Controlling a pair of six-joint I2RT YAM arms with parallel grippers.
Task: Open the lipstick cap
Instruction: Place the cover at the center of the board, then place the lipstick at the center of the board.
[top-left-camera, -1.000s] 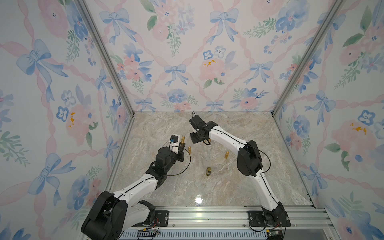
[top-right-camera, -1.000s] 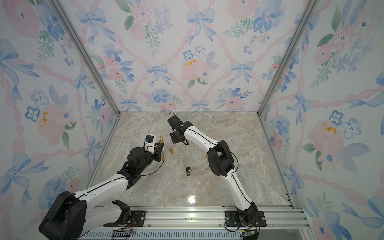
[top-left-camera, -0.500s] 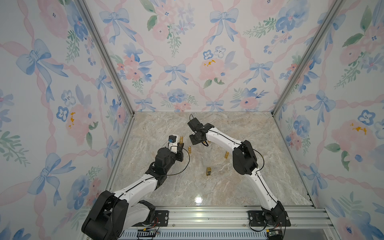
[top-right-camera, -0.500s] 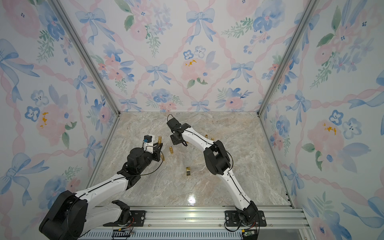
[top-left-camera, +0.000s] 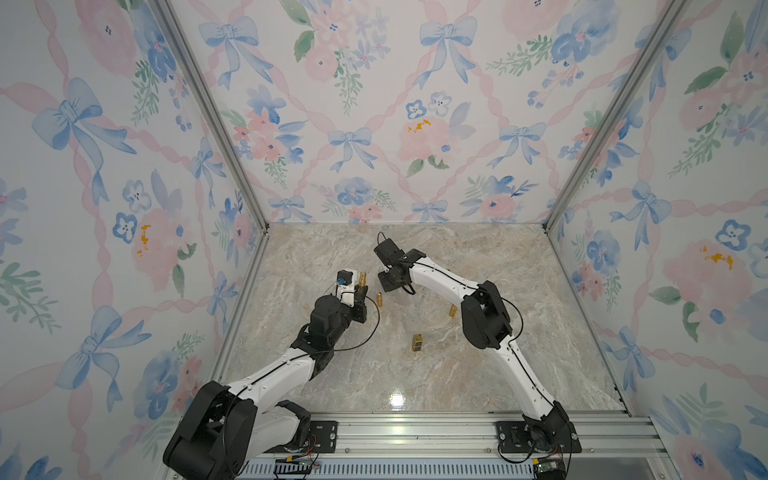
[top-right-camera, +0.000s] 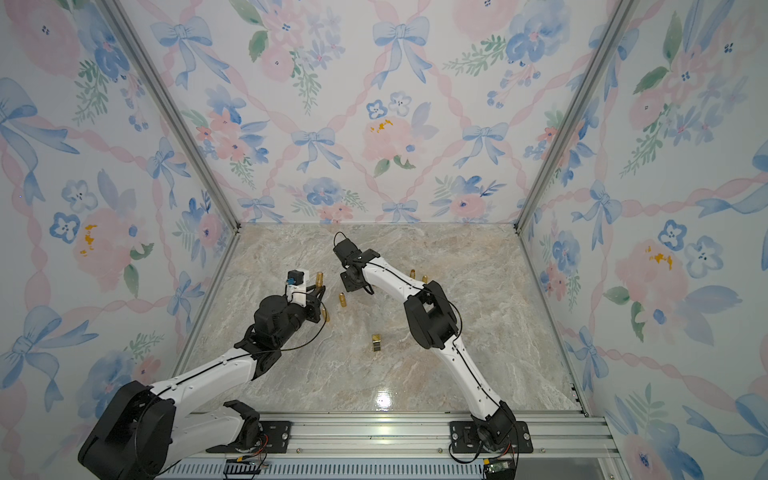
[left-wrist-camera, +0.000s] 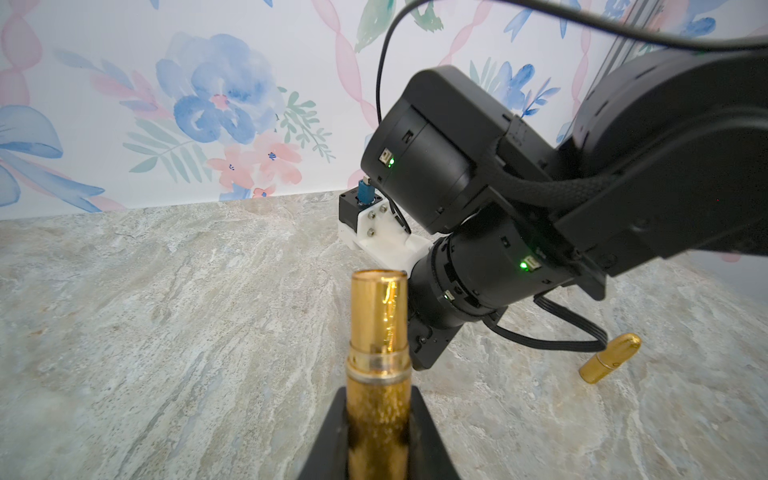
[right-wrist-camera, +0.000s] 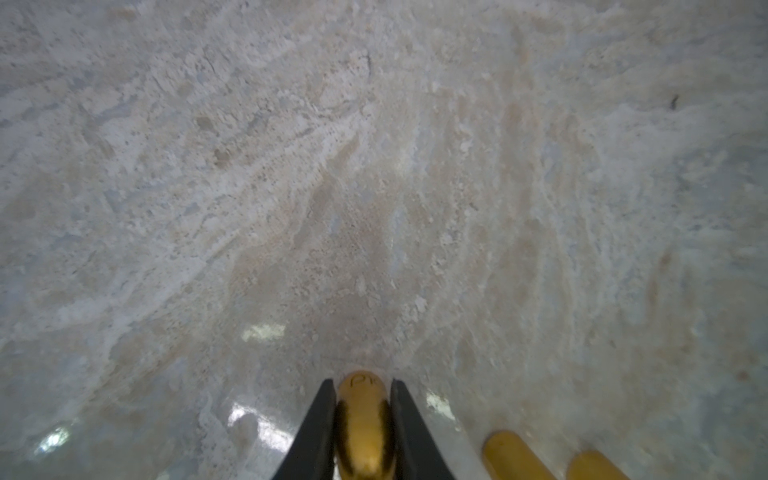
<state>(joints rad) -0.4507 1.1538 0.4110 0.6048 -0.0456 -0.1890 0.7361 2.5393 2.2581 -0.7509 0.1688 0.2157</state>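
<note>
Top views are showing the marble bench (top-left-camera: 415, 374) with a square gold case (top-left-camera: 418, 341) sitting near its middle. Behind it, a gold tube (top-left-camera: 379, 297) is lying between the arms. Next, toward the left edge, the left gripper (left-wrist-camera: 378, 401) is clamping the lipstick (left-wrist-camera: 378, 324), which is pointing upward with its cap off. Just beside it, toward the right edge, the right gripper (right-wrist-camera: 362, 384) is partly open around the gold cap (right-wrist-camera: 361, 424) low over the bench, not yet closed on it.
</note>
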